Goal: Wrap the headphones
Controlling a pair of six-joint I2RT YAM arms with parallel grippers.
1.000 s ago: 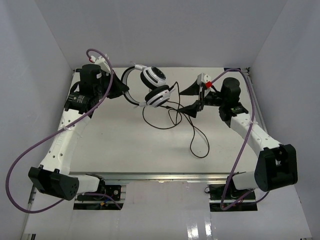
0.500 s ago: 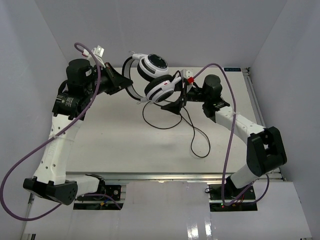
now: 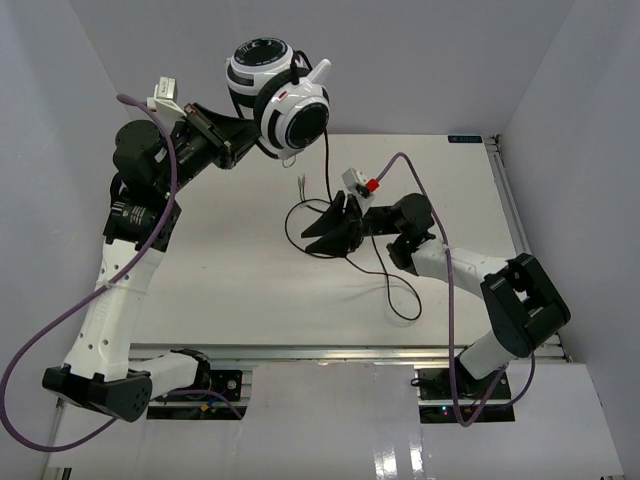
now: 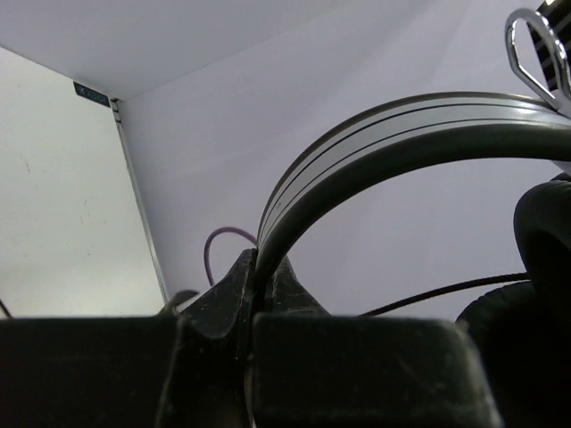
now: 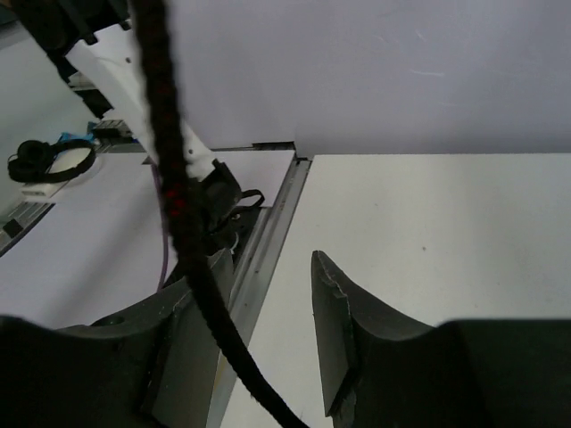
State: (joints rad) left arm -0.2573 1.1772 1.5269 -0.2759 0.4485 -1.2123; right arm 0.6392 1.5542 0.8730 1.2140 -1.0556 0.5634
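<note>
White walls box in the white table.

Top view: left gripper holds the headphones high over the far-left of the table, clear of the surface. One cord drops from them to the table, sits in loose loops mid-table and trails toward the near right. Right gripper is well above those loops, jaws apart, nothing in them. Count: one headset, two earcups, one cord, two arms.

Left wrist: left gripper is pinched tight on the headband; the cord runs off to the right below it.

Right wrist: right gripper is partly open over the table, with the cord crossing in front of one finger; can't tell if it touches. A small dark headset lies outside the cell, far left.

My read: wrapping not started. No turns visible around the headband, whole cord left to wind.
</note>
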